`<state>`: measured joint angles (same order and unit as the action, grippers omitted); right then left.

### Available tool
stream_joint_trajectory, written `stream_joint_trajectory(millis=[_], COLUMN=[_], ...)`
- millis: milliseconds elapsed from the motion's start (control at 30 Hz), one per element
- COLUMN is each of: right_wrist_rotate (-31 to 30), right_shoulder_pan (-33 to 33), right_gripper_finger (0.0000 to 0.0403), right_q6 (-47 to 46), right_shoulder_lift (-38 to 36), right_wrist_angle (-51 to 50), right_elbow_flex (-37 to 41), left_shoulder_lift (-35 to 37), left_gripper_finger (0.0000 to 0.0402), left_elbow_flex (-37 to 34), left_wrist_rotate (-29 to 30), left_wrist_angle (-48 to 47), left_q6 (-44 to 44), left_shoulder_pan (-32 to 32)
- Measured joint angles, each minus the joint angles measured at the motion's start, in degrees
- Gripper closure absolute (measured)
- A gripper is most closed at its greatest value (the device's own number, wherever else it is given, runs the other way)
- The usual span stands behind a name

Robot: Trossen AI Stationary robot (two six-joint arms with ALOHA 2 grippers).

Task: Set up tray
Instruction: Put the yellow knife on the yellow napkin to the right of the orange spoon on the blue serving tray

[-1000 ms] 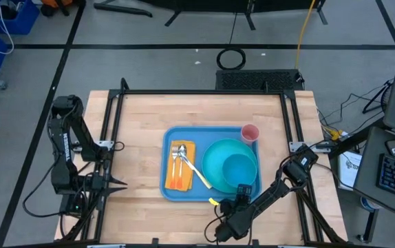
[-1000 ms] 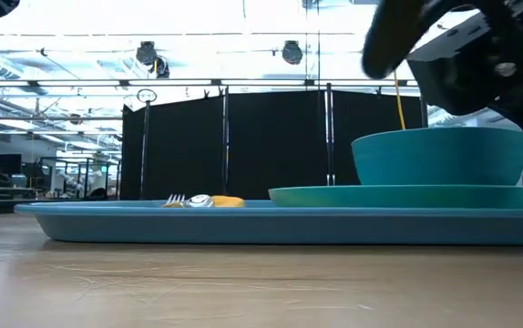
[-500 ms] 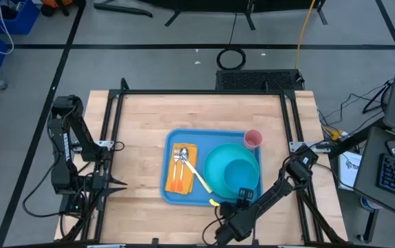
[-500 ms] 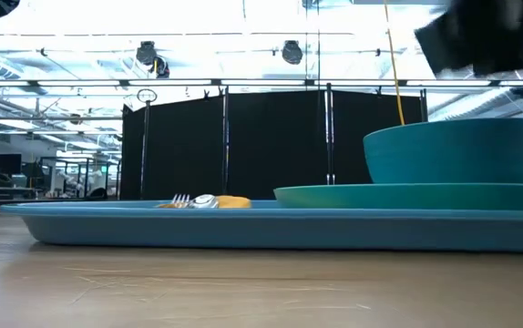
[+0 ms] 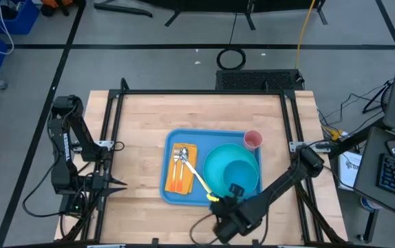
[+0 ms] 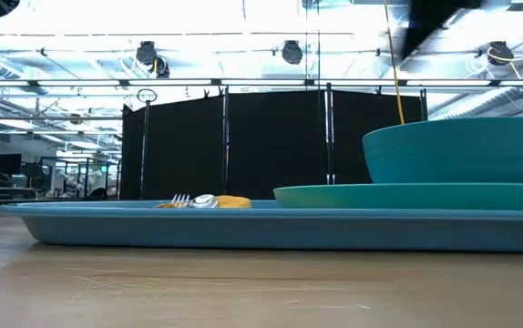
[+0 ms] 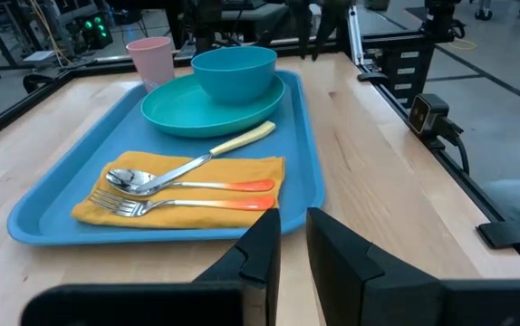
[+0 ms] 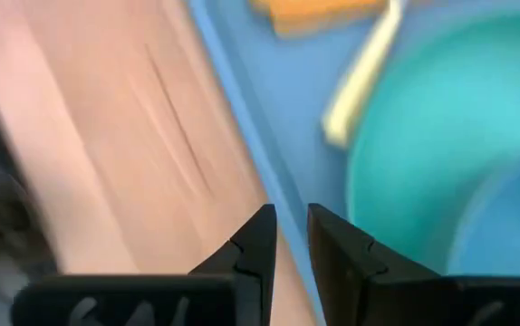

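The light-blue tray (image 5: 201, 141) lies flat on the wooden table. It carries a teal plate (image 5: 218, 162) with a teal bowl (image 5: 241, 172) on it. A pink cup (image 5: 252, 140) stands at its far right corner. An orange napkin (image 5: 181, 180) on its left side bears a fork, a spoon and a cream-handled knife (image 5: 199, 178). My right gripper (image 5: 233, 191) hovers slightly open over the tray's near rim (image 8: 242, 154), pointing steeply down, with nothing between its fingers. My left gripper (image 5: 120, 184) waits slightly open at the table's left edge, pointing toward the tray (image 7: 296, 136).
A black metal frame (image 5: 204, 93) borders the table. Bare wood lies left of the tray and beyond it. The low view shows the tray's near rim (image 6: 271, 228) close to the table's near edge, with my right arm (image 6: 435, 14) high above.
The tray has slid a little toward the table's near right, taking the plate, bowl and cup with it, then stopped. My right gripper has risen from the tray's near right corner, tipped to point more steeply down, and shifted slightly toward the table's left.
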<state>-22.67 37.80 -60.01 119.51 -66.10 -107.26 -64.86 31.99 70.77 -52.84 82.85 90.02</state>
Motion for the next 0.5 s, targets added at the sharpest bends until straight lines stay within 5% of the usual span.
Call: stream_joint_trajectory(millis=[300,500], right_wrist_rotate=[-2.13,8.67], right_shoulder_pan=[-10.96,-19.33], right_gripper_finger=[0.0348,0.0346], right_q6=[6.31,10.19], right_shoulder_lift=[-1.39,-1.39], right_wrist_angle=[25.10,31.98], right_elbow_flex=[-0.02,-0.02], left_shoulder_lift=[0.00,0.00], left_gripper_finger=[0.0339,0.0339], left_elbow_flex=[0.00,0.00], left_wrist_rotate=[-0.25,-1.60], left_wrist_angle=[0.70,3.49], left_q6=[0.02,-1.45], left_shoulder_pan=[0.04,0.04])
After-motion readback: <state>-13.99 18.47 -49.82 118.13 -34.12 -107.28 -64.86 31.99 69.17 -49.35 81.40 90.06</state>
